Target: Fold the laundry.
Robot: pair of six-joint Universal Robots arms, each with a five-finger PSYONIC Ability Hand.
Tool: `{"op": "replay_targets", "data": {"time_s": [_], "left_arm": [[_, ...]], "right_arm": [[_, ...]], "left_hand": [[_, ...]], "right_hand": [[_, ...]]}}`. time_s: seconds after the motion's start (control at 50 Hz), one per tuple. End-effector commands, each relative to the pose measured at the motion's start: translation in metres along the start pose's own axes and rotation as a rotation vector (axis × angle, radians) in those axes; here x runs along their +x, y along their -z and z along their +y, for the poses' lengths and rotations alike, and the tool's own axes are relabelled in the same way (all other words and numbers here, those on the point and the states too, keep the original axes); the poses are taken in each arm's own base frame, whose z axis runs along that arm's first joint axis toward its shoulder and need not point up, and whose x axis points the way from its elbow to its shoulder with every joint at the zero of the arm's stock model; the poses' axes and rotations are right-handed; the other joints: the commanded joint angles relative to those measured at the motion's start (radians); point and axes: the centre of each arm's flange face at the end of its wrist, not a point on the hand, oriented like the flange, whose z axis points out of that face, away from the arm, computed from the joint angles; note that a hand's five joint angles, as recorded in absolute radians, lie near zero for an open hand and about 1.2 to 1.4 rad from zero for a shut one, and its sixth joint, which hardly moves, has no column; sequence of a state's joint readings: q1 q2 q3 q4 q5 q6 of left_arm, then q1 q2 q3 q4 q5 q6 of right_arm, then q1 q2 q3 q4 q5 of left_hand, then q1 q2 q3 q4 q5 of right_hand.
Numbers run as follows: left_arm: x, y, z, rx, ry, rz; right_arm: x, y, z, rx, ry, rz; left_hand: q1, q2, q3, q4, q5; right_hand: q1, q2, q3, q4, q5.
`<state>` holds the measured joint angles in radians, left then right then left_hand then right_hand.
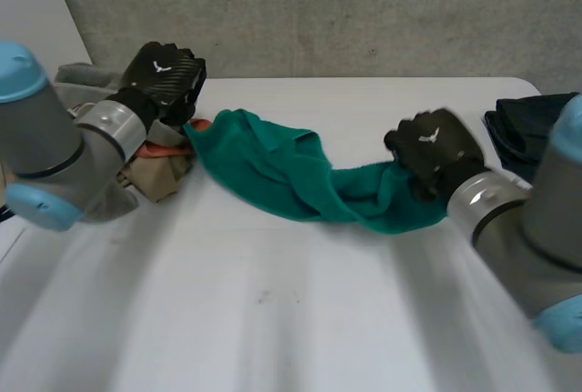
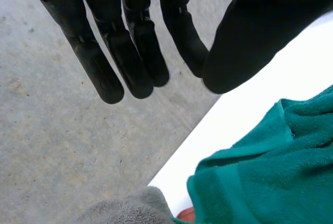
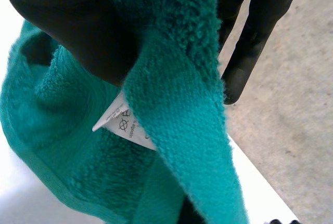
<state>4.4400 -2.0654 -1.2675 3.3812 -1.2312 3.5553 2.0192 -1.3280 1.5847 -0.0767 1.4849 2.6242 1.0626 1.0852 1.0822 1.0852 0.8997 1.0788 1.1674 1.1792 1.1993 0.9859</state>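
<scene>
A green towel [image 1: 273, 169] lies bunched in a long strip across the white table [image 1: 291, 319]. My right hand [image 1: 432, 146] is shut on the towel's right end. In the right wrist view its thumb [image 3: 67, 26] pinches the green towel [image 3: 177, 120] against the fingers, and a white care label [image 3: 122, 122] hangs just under the grip. My left hand [image 1: 164, 74] hovers above the towel's left end. In the left wrist view its fingers [image 2: 130, 42] hang straight with nothing between them and the thumb, and the green towel [image 2: 270, 172] lies below them, apart from them.
A pile of grey, beige and orange clothes [image 1: 155, 169] sits at the table's left, under my left arm; its orange cloth touches the towel's end. A dark garment [image 1: 527, 128] lies at the right edge. The table's far edge runs close behind both hands.
</scene>
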Motion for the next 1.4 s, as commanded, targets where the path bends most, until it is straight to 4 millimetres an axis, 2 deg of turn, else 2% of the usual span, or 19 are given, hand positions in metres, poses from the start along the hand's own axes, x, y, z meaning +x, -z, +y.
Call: {"op": "replay_targets", "data": {"time_s": [0.02,0.14,0.24,0.34,0.5,0.54,0.58,0.6,0.66,0.8,0.86,0.92,0.96,1.02,1.06,1.12,1.22,1.3,1.4], "left_arm": [[0.019,0.044,-0.005,-0.052,0.043,0.027],[0.049,0.063,0.010,-0.094,0.071,0.086],[0.076,0.065,0.011,-0.082,0.116,0.147],[0.102,0.059,0.015,-0.056,0.166,0.201],[0.138,0.054,0.016,-0.045,0.330,0.291],[0.150,0.056,0.023,-0.078,0.383,0.318],[0.157,0.058,0.025,-0.087,0.401,0.337],[0.156,0.056,0.026,-0.087,0.397,0.325],[0.148,0.048,0.023,-0.064,0.389,0.284],[0.063,0.023,0.018,-0.027,0.337,-0.061],[0.054,0.014,0.006,0.020,0.284,-0.073],[0.047,0.004,-0.014,0.093,0.248,-0.087],[0.038,-0.008,-0.043,0.199,0.220,-0.122],[0.020,-0.017,-0.081,0.338,0.208,-0.222],[0.005,-0.014,-0.115,0.445,0.209,-0.333],[-0.003,-0.001,-0.143,0.523,0.215,-0.395],[0.012,0.019,-0.145,0.493,0.224,-0.363],[0.048,0.043,-0.115,0.364,0.225,-0.276],[0.093,0.075,-0.059,0.163,0.182,-0.179]], "right_arm": [[0.027,0.043,-0.072,0.148,-0.067,-0.007],[0.029,0.059,-0.116,0.293,-0.186,-0.066],[0.024,0.069,-0.119,0.287,-0.214,-0.112],[-0.005,0.089,-0.127,0.303,-0.221,-0.206],[-0.018,0.093,-0.111,0.249,-0.227,-0.244],[-0.018,0.092,-0.110,0.248,-0.228,-0.240],[-0.019,0.091,-0.105,0.232,-0.227,-0.241],[-0.018,0.090,-0.104,0.228,-0.227,-0.239],[-0.006,0.080,-0.090,0.181,-0.223,-0.193],[0.030,0.025,-0.019,-0.055,-0.183,-0.081],[0.031,0.005,-0.003,-0.098,-0.129,-0.081],[0.043,-0.016,-0.015,-0.036,-0.115,-0.026],[0.056,-0.029,-0.027,0.025,-0.124,0.047],[0.078,-0.047,-0.062,0.216,-0.164,0.198],[0.094,-0.054,-0.084,0.373,-0.197,0.285],[0.105,-0.057,-0.104,0.536,-0.205,0.348],[0.099,-0.061,-0.100,0.526,-0.208,0.334],[0.083,-0.068,-0.073,0.401,-0.224,0.278],[0.054,-0.079,-0.018,0.167,-0.239,0.183]], "left_hand": [[-0.716,-0.739,-0.736,-0.739,-0.728],[-0.834,-0.857,-0.854,-0.857,-0.846],[-0.849,-0.872,-0.869,-0.872,-0.861],[-0.873,-0.895,-0.892,-0.895,-0.884],[-0.841,-0.863,-0.860,-0.863,-0.852],[-0.545,-0.568,-0.565,-0.568,-0.557],[-0.012,-0.035,-0.032,-0.035,-0.024],[0.330,0.308,0.311,0.308,0.319],[0.334,0.311,0.314,0.311,0.322],[0.334,0.311,0.314,0.311,0.322],[0.334,0.311,0.314,0.311,0.322],[0.334,0.311,0.314,0.311,0.322],[0.334,0.311,0.314,0.311,0.322],[0.334,0.311,0.314,0.311,0.322],[0.334,0.311,0.314,0.311,0.322],[0.334,0.311,0.314,0.311,0.322],[0.334,0.311,0.314,0.311,0.322],[0.334,0.311,0.314,0.311,0.322],[0.334,0.311,0.314,0.311,0.322]], "right_hand": [[0.317,0.229,0.217,0.197,0.236],[0.317,0.229,0.217,0.197,0.236],[0.317,0.229,0.217,0.197,0.236],[0.317,0.229,0.217,0.197,0.236],[0.317,0.229,0.217,0.197,0.236],[0.317,0.229,0.217,0.197,0.236],[0.317,0.229,0.217,0.197,0.236],[0.317,0.229,0.217,0.197,0.236],[0.317,0.229,0.217,0.197,0.236],[0.317,0.229,0.217,0.197,0.236],[0.317,0.229,0.217,0.197,0.236],[0.317,0.229,0.217,0.197,0.236],[0.317,0.229,0.217,0.197,0.236],[0.317,0.229,0.217,0.197,0.236],[0.317,0.229,0.217,0.197,0.236],[0.317,0.229,0.217,0.197,0.236],[0.317,0.229,0.217,0.197,0.236],[0.317,0.229,0.217,0.197,0.236],[0.317,0.229,0.217,0.197,0.236]]}}
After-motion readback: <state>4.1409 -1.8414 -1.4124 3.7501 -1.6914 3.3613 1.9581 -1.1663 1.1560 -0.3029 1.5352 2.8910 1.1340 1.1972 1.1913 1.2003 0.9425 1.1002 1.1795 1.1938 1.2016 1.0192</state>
